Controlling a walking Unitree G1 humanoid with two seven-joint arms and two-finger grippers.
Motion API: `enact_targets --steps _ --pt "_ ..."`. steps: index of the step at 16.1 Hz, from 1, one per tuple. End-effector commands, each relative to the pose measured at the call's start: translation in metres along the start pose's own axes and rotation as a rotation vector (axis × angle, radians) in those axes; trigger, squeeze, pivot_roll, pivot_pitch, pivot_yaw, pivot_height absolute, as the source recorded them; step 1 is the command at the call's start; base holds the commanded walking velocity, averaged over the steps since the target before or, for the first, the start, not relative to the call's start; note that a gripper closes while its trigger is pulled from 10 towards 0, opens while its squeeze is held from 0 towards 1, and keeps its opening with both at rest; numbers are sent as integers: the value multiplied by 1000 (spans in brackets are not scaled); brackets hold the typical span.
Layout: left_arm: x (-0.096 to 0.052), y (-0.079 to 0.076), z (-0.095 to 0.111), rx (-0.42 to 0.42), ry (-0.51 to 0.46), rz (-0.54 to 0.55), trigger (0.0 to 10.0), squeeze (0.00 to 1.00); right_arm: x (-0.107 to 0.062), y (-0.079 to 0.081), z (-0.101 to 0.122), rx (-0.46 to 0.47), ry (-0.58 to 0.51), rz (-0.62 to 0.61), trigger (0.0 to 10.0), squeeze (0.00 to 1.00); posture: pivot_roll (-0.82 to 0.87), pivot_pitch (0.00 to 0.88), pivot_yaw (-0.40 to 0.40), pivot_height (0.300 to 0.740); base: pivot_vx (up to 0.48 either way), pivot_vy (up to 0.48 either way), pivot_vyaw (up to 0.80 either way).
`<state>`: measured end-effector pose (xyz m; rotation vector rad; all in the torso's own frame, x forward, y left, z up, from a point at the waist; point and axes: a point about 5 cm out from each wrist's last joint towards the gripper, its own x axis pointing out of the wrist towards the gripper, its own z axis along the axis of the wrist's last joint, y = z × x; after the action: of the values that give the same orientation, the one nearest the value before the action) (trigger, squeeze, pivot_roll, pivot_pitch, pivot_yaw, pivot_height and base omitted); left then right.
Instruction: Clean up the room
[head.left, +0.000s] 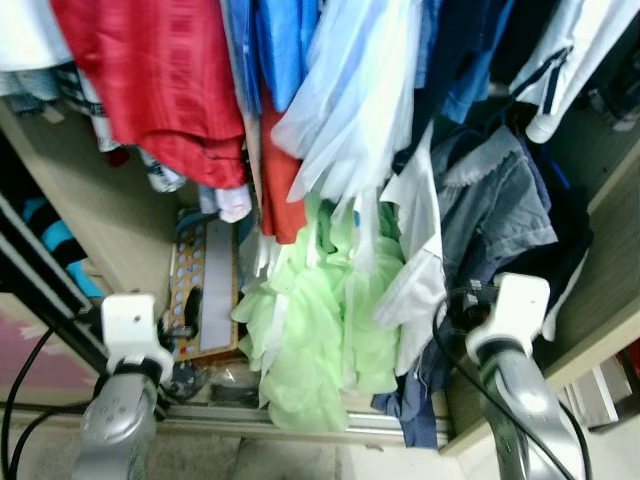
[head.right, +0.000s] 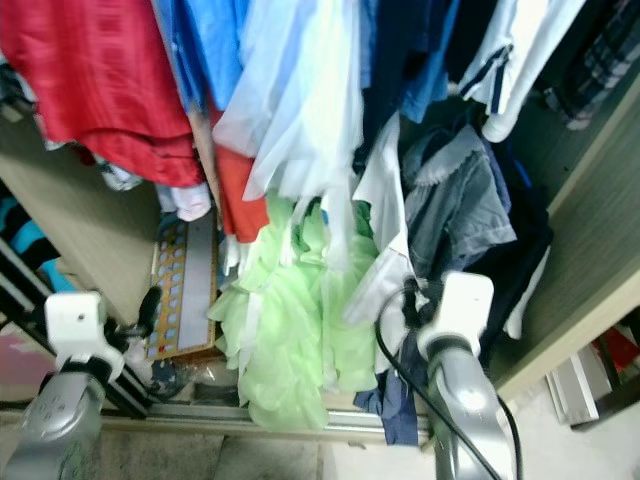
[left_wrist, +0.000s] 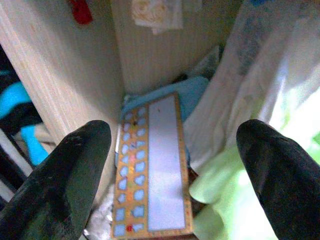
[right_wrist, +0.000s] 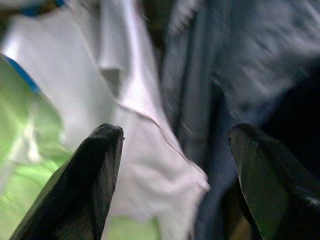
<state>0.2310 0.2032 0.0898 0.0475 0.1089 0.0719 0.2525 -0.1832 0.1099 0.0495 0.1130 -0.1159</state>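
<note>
An open wardrobe (head.left: 120, 215) with pale wood-grain walls is packed with hanging clothes. At 11 o'clock in the head views hangs a red shirt (head.left: 165, 80) of smooth, faintly striped cloth; beside it, blue garments (head.left: 280, 45), then a sheer, very pale blue shirt (head.left: 350, 110) falling in long pointed folds at 12 o'clock. Below that, at 6 o'clock, a light green garment (head.left: 315, 330) of thin, crinkled fabric bunches down to the metal sliding-door track (head.left: 300, 425) at the wardrobe's floor. To its right a white collared shirt (head.left: 420, 270) droops, and at 3 o'clock a grey-blue, denim-like garment (head.left: 490, 215) hangs against dark navy cloth.

At 8 o'clock, leaning on the wardrobe floor against the side wall, stands a flat rectangular board (left_wrist: 150, 170) with an orange patterned border, a column of small blue shapes and a plain pale-blue panel.

The left pincer (left_wrist: 172, 185) points at that board, its two black fingers (left_wrist: 65, 180) spread wide with nothing between them. The right pincer (right_wrist: 175, 185) faces the white shirt and grey-blue garment, its fingers (right_wrist: 80, 190) likewise spread wide, touching no cloth. The right wrist picture is blurred.
</note>
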Motion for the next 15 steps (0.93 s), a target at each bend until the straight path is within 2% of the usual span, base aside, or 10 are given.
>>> enact_targets --steps 1,4,15 --pt "2 2 1 16 -2 12 10000 0 3 7 -2 -18 9 29 10000 0 -80 0 -9 740 0 0 0" --pt "0 3 -2 5 8 12 10000 0 5 11 -2 -44 21 54 10000 0 -71 0 -14 740 0 0 0" --pt "0 3 -2 5 8 12 10000 0 5 11 -2 -44 21 54 10000 0 -71 0 -14 740 0 0 0"
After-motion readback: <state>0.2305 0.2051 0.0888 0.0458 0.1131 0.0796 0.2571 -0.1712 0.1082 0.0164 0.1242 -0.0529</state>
